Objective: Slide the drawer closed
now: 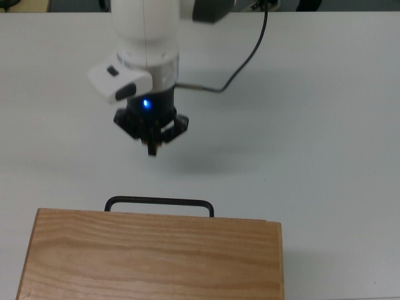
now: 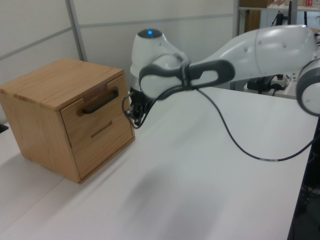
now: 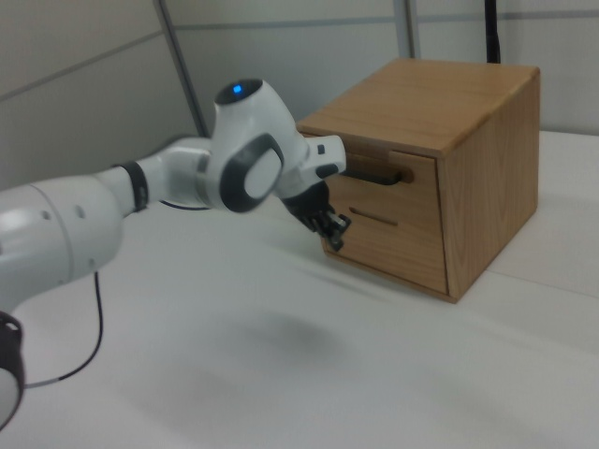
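A: White desk (image 1: 325,156), bare across most of the top view; pale wall panels behind in the two side views. Where's the cabinet?

B: Bottom left of the top view, grained top of the cabinet (image 1: 150,256) filling that corner. Left side of the left view, right side of the right view.

A: And the drawer?

B: The drawer (image 2: 95,120) is the upper front panel; its black bar handle (image 1: 159,203) pokes out just above the cabinet's top edge in the top view. Front looks about flush with the cabinet face, so I judge it shut or very nearly.

A: Hand?

B: The hand (image 1: 152,149) sits upper left of centre in the top view, well apart from the handle, touching nothing. Fingers look drawn close together, holding nothing.

A: The relation that matters?

B: Handle lies straight below the hand in the top view, its long axis running left to right across the frame. Any last push would travel down the frame, square to that bar, near its middle. In the left view the hand hangs right of the drawer front, fingertips pointing at the desk.
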Controlling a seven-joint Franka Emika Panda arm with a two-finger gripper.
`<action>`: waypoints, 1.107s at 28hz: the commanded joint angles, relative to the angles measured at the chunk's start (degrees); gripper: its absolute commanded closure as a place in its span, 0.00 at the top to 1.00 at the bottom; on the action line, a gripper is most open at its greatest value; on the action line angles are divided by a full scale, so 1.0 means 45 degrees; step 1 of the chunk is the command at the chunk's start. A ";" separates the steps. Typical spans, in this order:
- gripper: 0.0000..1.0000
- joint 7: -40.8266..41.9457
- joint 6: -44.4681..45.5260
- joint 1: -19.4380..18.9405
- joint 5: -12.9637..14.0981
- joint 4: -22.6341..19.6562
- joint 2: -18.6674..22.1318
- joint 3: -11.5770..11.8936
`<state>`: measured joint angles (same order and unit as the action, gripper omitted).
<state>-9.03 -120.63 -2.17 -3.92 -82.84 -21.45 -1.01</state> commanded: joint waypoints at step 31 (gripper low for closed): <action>1.00 0.0970 0.6142 -0.0046 -0.0243 -0.2295 0.5040 0.0029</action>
<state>-6.26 -93.37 -2.18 -3.97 -90.15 -1.46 -1.04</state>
